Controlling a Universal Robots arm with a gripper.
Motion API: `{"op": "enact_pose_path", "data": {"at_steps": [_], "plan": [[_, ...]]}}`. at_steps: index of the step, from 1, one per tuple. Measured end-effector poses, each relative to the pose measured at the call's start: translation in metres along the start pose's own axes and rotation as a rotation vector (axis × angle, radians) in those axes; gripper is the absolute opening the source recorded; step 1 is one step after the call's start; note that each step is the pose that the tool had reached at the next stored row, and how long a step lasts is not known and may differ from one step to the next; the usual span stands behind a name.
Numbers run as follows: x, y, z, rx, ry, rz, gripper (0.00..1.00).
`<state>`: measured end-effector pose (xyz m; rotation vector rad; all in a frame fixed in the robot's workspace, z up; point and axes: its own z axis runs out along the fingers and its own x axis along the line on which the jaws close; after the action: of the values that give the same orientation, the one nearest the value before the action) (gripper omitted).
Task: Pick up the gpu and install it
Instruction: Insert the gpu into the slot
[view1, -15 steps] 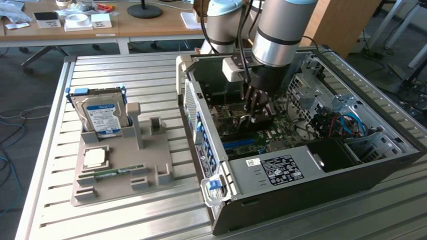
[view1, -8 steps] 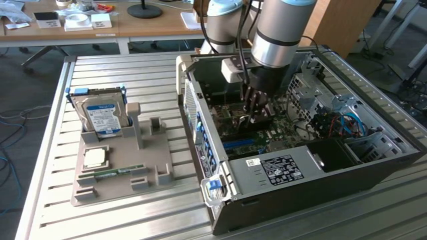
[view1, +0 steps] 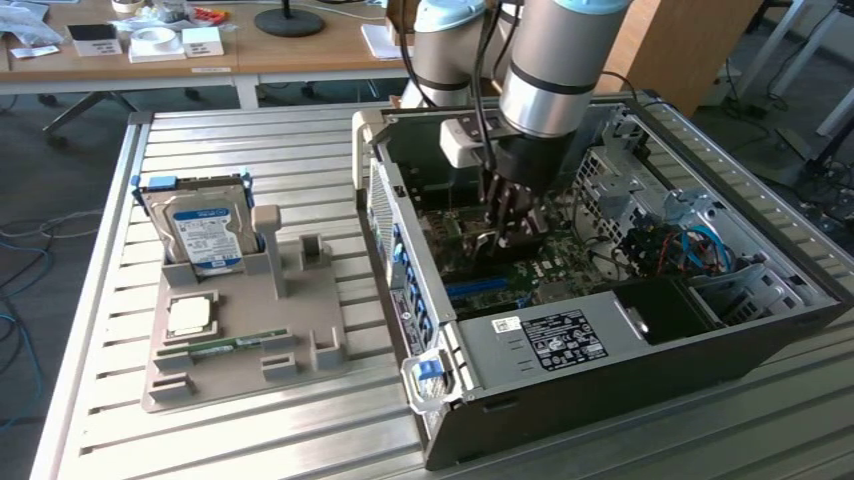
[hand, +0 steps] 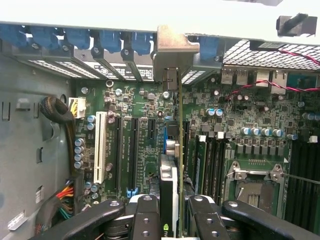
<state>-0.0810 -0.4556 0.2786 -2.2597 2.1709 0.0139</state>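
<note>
The gpu (hand: 170, 175) stands on edge inside the open computer case (view1: 747, 340), seen as a thin strip running over the green motherboard (hand: 135, 100). Its metal bracket (hand: 172, 47) reaches the case's slotted rear wall, among the blue slot clips (hand: 107, 40). My gripper (hand: 172, 220) is shut on the gpu, with one black finger (hand: 145, 215) on each side of the card. In the exterior view my gripper (view1: 514, 215) reaches straight down into the case, low over the motherboard (view1: 534, 265), and the arm hides most of the card.
At the exterior view's left a grey holder (view1: 267, 385) carries a silver hard drive (view1: 207, 235), a square chip (view1: 191, 316) and a green memory stick (view1: 220, 347). Inside the case are a white slot (hand: 100, 147), a processor socket (hand: 255, 180), cables (view1: 681, 250) and the labelled power supply (view1: 561, 335).
</note>
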Motion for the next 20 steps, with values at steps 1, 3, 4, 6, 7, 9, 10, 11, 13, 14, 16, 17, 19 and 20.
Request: {"op": "enact_pose_path", "data": {"at_steps": [1, 3, 4, 6, 7, 9, 10, 11, 13, 14, 16, 17, 19, 20], "plan": [[0.0, 0.0001, 0.0008, 0.0003, -0.0001, 0.0, 0.27], [0.0001, 0.0003, 0.0025, 0.0005, 0.0003, 0.0, 0.27], [0.0, 0.0004, 0.0034, 0.0012, 0.0, 0.0, 0.27], [0.0001, 0.0006, 0.005, 0.0022, -0.0003, 0.0, 0.27], [0.0001, 0.0006, 0.0054, 0.0025, -0.0005, 0.0, 0.27], [0.0001, 0.0006, 0.0054, 0.0025, -0.0005, 0.0, 0.27], [0.0001, 0.0007, 0.0054, 0.0025, -0.0005, 0.0, 0.27], [0.0001, 0.0007, 0.0051, 0.0025, -0.0005, 0.0, 0.27], [0.0, 0.0007, 0.003, 0.0026, -0.0007, 0.0, 0.27], [0.0, 0.0007, 0.0016, 0.0026, -0.0007, 0.0, 0.27], [0.0, 0.0007, 0.0009, 0.0026, -0.0008, 0.0, 0.27], [0.0, 0.0007, 0.0009, 0.0027, -0.0009, 0.0, 0.27], [0.0, 0.0007, 0.0008, 0.0026, -0.0008, 0.0, 0.27], [0.0, 0.0007, 0.0008, 0.0032, -0.0006, -0.001, 0.27]]}}
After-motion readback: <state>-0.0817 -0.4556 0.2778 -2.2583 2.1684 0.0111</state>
